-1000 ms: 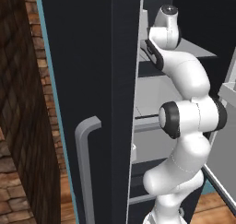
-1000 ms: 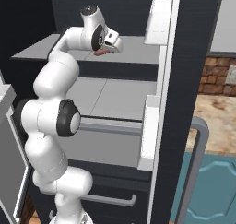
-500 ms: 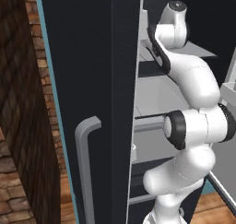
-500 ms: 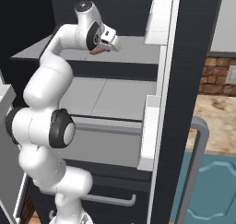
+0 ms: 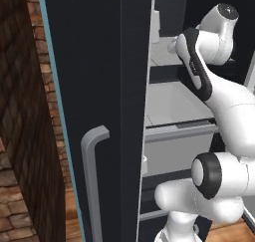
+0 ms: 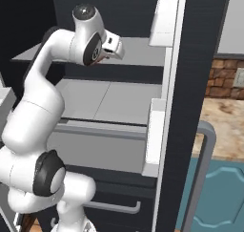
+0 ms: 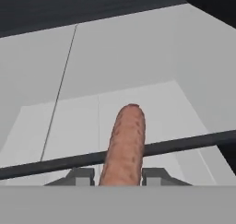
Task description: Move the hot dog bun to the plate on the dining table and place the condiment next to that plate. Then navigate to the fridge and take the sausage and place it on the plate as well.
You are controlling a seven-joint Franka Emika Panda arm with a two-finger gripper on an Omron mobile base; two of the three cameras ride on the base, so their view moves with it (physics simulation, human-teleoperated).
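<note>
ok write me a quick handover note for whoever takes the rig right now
Gripper: shut on the sausage, fingers on either side of its near end; the sausage points away from the hand.
Where: the arm is reaching into the open fridge, hand up by the upper pale grey shelf. In the hand view the sausage is above the shelves, not resting on them as far as I can tell.
Done: sausage grasped.
Left: pull it out of the fridge, drive to the dining table, set it on the plate. The bun, condiment and plate can't be checked from here.
</note>
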